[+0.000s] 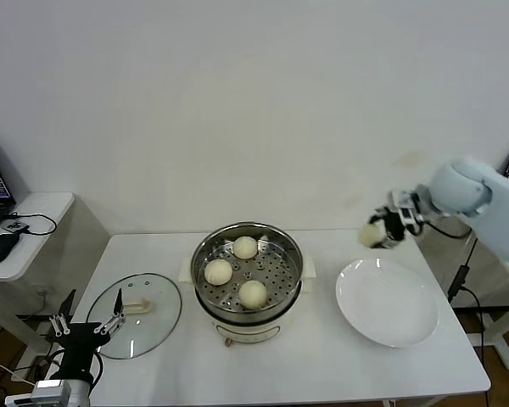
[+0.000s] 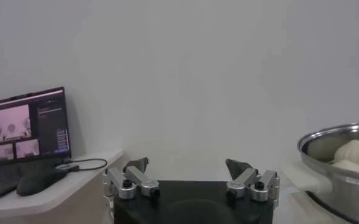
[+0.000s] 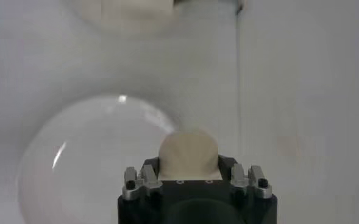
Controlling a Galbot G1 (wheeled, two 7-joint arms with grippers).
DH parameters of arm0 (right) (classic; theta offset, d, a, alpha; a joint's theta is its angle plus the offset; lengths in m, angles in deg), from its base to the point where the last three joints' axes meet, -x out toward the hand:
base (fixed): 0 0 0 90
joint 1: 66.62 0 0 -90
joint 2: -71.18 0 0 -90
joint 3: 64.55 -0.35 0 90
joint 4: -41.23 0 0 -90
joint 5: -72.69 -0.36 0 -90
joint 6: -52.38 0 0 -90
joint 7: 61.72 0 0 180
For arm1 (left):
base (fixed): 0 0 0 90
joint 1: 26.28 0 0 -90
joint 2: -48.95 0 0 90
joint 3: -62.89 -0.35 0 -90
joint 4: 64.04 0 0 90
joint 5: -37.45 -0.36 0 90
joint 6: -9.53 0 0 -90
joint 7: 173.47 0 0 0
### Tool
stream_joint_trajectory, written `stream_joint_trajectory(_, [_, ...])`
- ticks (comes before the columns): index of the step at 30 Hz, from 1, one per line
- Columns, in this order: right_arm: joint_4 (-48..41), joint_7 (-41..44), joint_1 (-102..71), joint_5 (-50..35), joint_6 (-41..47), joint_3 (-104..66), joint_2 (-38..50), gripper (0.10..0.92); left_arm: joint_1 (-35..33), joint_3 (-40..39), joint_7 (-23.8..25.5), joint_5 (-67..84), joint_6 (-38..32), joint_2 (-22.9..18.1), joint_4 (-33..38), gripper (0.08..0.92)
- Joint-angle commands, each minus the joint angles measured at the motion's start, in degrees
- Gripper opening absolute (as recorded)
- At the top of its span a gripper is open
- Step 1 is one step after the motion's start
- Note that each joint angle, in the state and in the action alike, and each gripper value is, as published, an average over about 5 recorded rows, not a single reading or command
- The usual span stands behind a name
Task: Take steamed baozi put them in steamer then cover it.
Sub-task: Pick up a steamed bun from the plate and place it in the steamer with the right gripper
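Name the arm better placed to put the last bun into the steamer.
Right. The right gripper already holds the fourth bun above the plate, beside the steamer. The left gripper waits open by the lid.

White table [image 1: 322,373], steamer [image 1: 248,292] centre, glass lid [image 1: 136,314] left, white plate [image 1: 388,303] right

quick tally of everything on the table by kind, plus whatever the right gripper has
baozi: 4, with 3 in the steamer and 1 in the right gripper
steamer: 1
glass lid: 1
plate: 1
total: 7
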Motion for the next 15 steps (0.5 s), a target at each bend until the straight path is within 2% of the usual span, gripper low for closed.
stream_joint_trajectory(1, [5.4,-7.3,16.9,-20.1,11.6,14.8,-14.6,0.602,0.1,0.0,0.0,0.0,0.0,-0.4,0.3,0.823])
stream_joint_trajectory(7, [2.1,-10.9,12.3,-23.5,13.3,14.6,-22.3,0.605,0.2,0.2,0.0,0.0,0.0,-0.8,0.5,0.823])
stream_joint_trajectory(15, [-4.3,-10.1,4.6,-17.6,12.1,15.2,-27.4,0.608,0.0,0.4,0.0,0.0,0.0,-1.1,0.8,0.823])
